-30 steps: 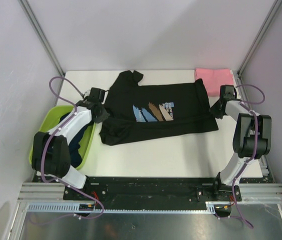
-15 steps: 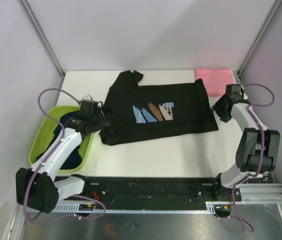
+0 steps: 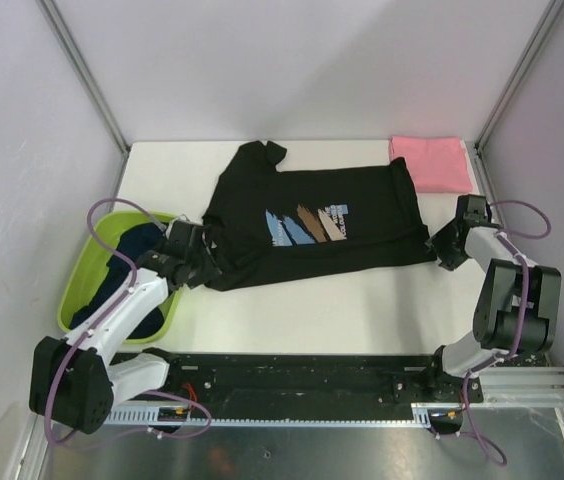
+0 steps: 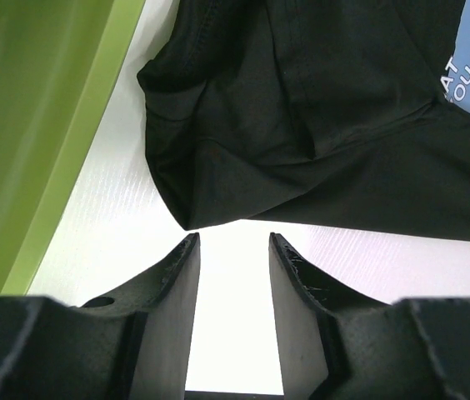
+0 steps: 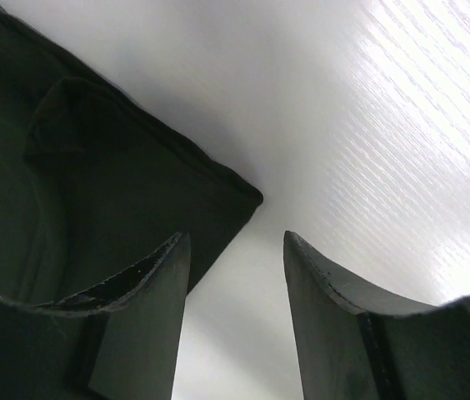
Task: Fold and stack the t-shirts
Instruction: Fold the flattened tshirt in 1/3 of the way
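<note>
1. Risk on the left side: the left pincer (image 4: 233, 242) is released, its jaws apart with nothing between them. The corner of the black t-shirt (image 3: 312, 225) at 8 o'clock lies just ahead of its tips. That corner is bunched into folds, so closing there could, I judge, catch only the top layer and carry a wrinkle into the fold.
2. The right pincer (image 5: 235, 237) is also released and empty, aimed at the shirt corner at 4 o'clock. One finger hangs over the cloth and the other over bare surface (image 3: 342, 300). A close made too high would likely pinch air or only skim the hem.
3. If one side grips and the other misses, a lift would probably skew the shirt.
4. The lime-green basin (image 3: 82, 280) sits just beside the left pincer, toward 9 o'clock, so a sideways sweep might knock its rim.
5. Pose: the left arm slants from its base at 7 o'clock over the basin's near rim, wrist low. The right arm rises at 4 o'clock, elbow bent, with its forearm reaching toward 11 o'clock.
6. The black shirt lies spread print-up at the centre of the surface. The pink t-shirt (image 3: 432, 163) lies folded at 1 o'clock, and the dark navy t-shirts (image 3: 127, 262) are in the basin.
</note>
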You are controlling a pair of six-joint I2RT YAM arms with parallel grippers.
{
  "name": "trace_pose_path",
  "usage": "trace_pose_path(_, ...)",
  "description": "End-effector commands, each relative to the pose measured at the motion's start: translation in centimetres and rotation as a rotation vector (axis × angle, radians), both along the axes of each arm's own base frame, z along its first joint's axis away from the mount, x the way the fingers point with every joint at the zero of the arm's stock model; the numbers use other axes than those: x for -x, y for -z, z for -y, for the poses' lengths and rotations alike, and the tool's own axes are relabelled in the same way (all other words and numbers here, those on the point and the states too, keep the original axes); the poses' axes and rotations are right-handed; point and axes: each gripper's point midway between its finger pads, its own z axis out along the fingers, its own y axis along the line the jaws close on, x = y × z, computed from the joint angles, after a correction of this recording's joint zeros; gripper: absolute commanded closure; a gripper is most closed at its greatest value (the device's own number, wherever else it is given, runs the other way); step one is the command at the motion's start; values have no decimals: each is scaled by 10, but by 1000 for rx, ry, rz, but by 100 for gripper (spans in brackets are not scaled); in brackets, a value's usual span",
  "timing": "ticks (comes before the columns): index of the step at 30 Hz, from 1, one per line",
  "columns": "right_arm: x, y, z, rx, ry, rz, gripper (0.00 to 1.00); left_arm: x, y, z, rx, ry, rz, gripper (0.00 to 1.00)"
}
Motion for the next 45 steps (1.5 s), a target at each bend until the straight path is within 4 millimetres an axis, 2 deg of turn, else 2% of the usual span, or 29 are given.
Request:
trace_pose_path(1,-17,6,1,-16,12,44,48,-3,0,0,2,-20,19,57)
trace_pose_path(18,-22,29,4,-15,17,11,66,6,20,-8,-44,-25,-37,55)
trace_pose_path(22,-22,34,5,-8,14,-5,77,5,27,-10,-57,-31,-51,53)
trace_pose_path(29,-24,32,6,4,6,-7,87,-2,37,-8,-66,-27,-64,52)
trace_pose_path(37,-26,30,7,12,-2,-11,91,-11,43,-13,-114,-38,-58,54)
trace_pose_path(42,-27,30,8,18,-5,-13,93,-15,46,-17,-143,-40,-60,61)
trace_pose_path(45,-27,28,9,22,-5,-15,98,-15,49,-21,-158,-58,-67,75)
